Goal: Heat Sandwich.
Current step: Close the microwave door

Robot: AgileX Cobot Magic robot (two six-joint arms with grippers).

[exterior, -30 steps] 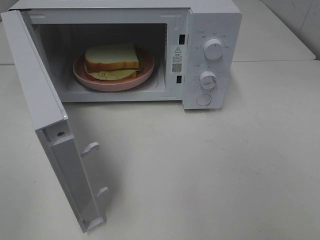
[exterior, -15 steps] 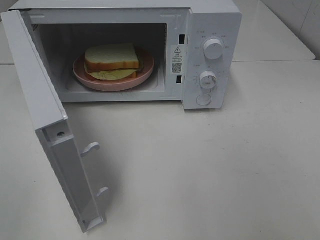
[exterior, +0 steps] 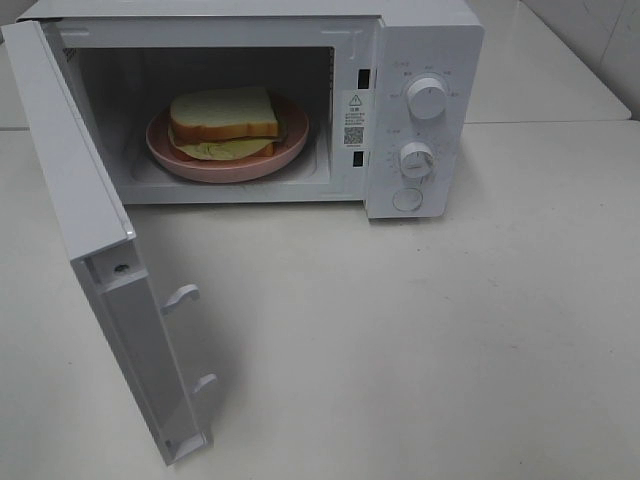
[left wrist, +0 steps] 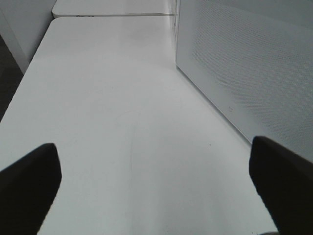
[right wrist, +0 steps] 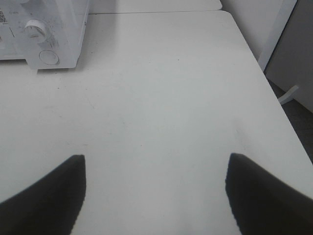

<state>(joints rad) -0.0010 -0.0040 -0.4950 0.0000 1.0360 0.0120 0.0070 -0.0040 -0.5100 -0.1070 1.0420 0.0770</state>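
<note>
At the table's (exterior: pixel 450 350) far side, the microwave (exterior: pixel 420 40) stands with its door (exterior: pixel 90 230) swung wide to the near left, leaving the cavity reachable. Inside, the pink plate (exterior: pixel 290 150) carries the sandwich (exterior: pixel 222 112), apparently loaded for heating. The left gripper (left wrist: pixel 154 169) and right gripper (right wrist: pixel 154 191) hang above the tabletop, jaws apart, holding nothing.

High front overview; low wrist views beside the microwave (exterior: pixel 425 40).
</note>
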